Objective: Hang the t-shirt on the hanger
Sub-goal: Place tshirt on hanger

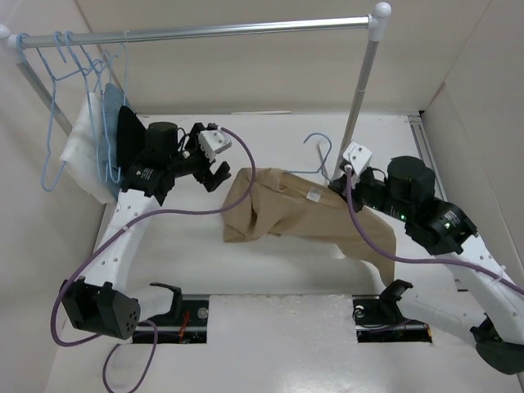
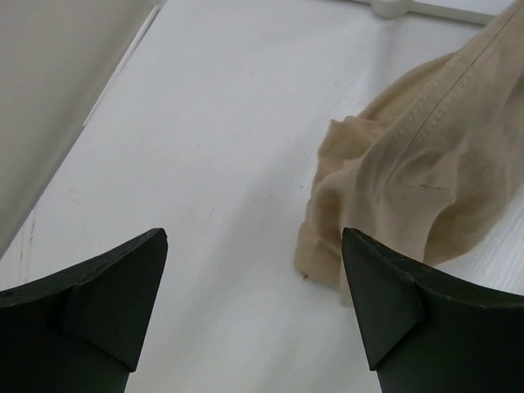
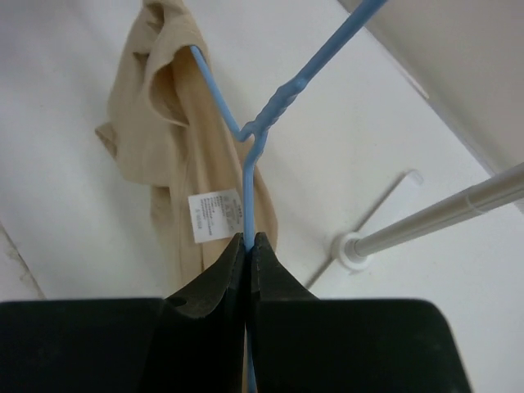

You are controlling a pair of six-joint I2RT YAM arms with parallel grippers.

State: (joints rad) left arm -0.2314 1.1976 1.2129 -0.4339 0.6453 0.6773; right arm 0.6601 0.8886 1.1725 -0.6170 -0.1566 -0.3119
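The tan t-shirt [image 1: 286,209] hangs bunched from the light-blue hanger [image 1: 321,155], whose hook sticks out at the shirt's far right. In the right wrist view one hanger [image 3: 246,155] arm runs into the t-shirt [image 3: 155,139], beside the white label [image 3: 214,214]. My right gripper [image 3: 248,239] is shut on the hanger's wire just below the twisted neck; in the top view the right gripper [image 1: 342,182] is at the shirt's right end. My left gripper [image 2: 254,237] is open and holds nothing, hovering left of the t-shirt [image 2: 409,164]. In the top view the left gripper [image 1: 216,175] sits near the shirt's left edge.
A metal rail [image 1: 213,31] spans the back, its right post [image 1: 360,90] standing just behind the hanger hook; the post's foot [image 3: 348,250] shows in the right wrist view. Several blue hangers [image 1: 82,74], a black garment [image 1: 129,131] and a white cloth [image 1: 82,151] hang at the rail's left end.
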